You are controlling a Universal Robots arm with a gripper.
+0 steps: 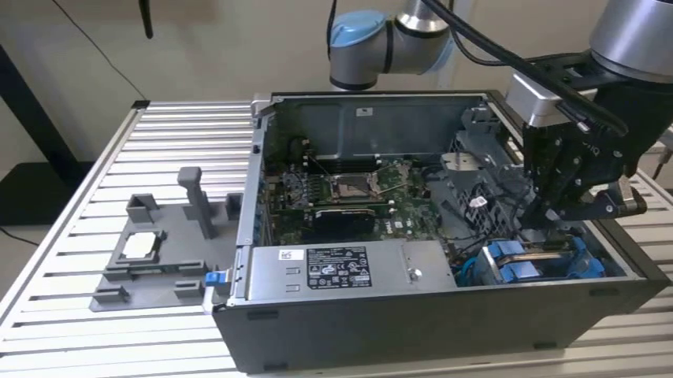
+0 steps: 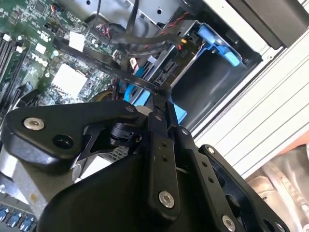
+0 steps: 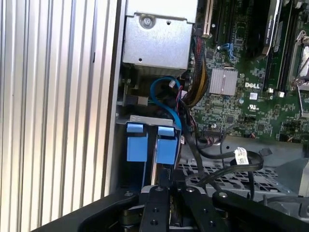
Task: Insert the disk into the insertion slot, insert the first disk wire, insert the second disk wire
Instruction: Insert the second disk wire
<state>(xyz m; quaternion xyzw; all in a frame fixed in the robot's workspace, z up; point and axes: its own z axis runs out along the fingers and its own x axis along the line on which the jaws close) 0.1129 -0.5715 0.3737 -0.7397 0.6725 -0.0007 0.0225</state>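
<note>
In the exterior view, the gripper (image 1: 563, 206) is reaching down into the open computer case (image 1: 442, 315), just above the insertion slot (image 1: 541, 264) with its blue rails. In the second wrist view, the fingers (image 2: 161, 140) are sitting closed together, pinching a thin black wire (image 2: 111, 67) that is running across the green motherboard (image 2: 43, 53). The first wrist view is showing the disk (image 3: 153, 166) already seated in the slot between two blue tabs, beside the slatted table (image 3: 53, 111).
</note>
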